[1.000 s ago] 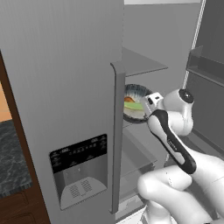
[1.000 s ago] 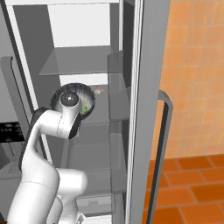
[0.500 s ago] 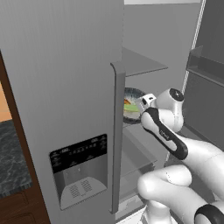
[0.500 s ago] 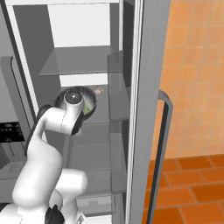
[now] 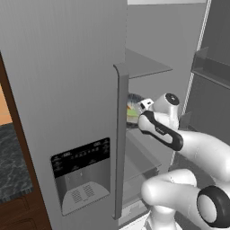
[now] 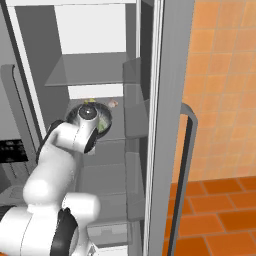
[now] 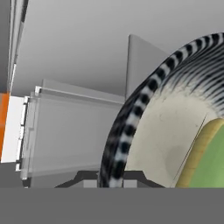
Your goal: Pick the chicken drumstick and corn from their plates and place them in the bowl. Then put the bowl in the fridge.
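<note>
Evidently the arm reaches deep into the fridge (image 6: pixel 165 75) to seat the bowl (image 5: pixel 133 109) on a middle shelf (image 6: pixel 117 132), past the open door's handle (image 5: pixel 120 139); the gripper's jaws are closed, seemingly pinching the bowl's striped rim, which looms right at the hand camera; the corn (image 7: pixel 210 162), green and yellow, lies inside the bowl so both chill together.

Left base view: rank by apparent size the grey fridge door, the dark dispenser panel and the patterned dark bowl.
1. The grey fridge door looks largest, though it is nearest the camera.
2. The dark dispenser panel set in that door.
3. The patterned dark bowl looks smallest, but it sits deeper inside and is partly hidden by the door handle and the arm.
</note>
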Tool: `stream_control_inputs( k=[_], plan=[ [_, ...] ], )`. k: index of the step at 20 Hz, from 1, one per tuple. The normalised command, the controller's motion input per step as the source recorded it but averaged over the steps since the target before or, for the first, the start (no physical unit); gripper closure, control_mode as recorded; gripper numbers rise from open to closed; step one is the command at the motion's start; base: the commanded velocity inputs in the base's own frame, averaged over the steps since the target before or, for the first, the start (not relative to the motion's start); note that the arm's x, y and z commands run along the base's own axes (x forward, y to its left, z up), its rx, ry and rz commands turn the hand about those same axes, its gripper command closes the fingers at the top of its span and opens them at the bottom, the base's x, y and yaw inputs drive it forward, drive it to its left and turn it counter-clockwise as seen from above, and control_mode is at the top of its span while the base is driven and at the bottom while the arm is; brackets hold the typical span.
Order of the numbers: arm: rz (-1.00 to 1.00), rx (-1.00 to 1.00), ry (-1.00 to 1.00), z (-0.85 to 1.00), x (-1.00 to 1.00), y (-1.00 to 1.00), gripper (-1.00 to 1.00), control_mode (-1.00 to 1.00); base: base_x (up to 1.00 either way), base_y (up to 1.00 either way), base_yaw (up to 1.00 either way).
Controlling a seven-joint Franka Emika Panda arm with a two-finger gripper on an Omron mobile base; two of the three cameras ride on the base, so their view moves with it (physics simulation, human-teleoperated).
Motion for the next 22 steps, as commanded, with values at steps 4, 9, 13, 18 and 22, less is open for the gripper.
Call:
stream_control_inputs(
  k=[4, 9, 13, 18, 22],
  plan=[
    [0.0, 0.0, 0.06, -0.27, 0.53, 0.07, 1.0, -1.0, 0.0, 0.0, 0.0],
    [0.02, 0.0, 0.03, -0.17, 0.54, 0.02, 1.0, -1.0, 0.0, 0.0, 0.0],
    [0.02, 0.0, 0.03, -0.08, 0.35, 0.05, 1.0, -1.0, 0.0, 0.0, 0.0],
    [0.01, -0.01, 0.0, -0.06, 0.09, 0.16, -1.0, -1.0, 0.0, 0.0, 0.0],
    [0.0, 0.0, 0.0, 0.0, 0.03, 0.08, -1.0, -1.0, 0.0, 0.0, 0.0]
  ],
)
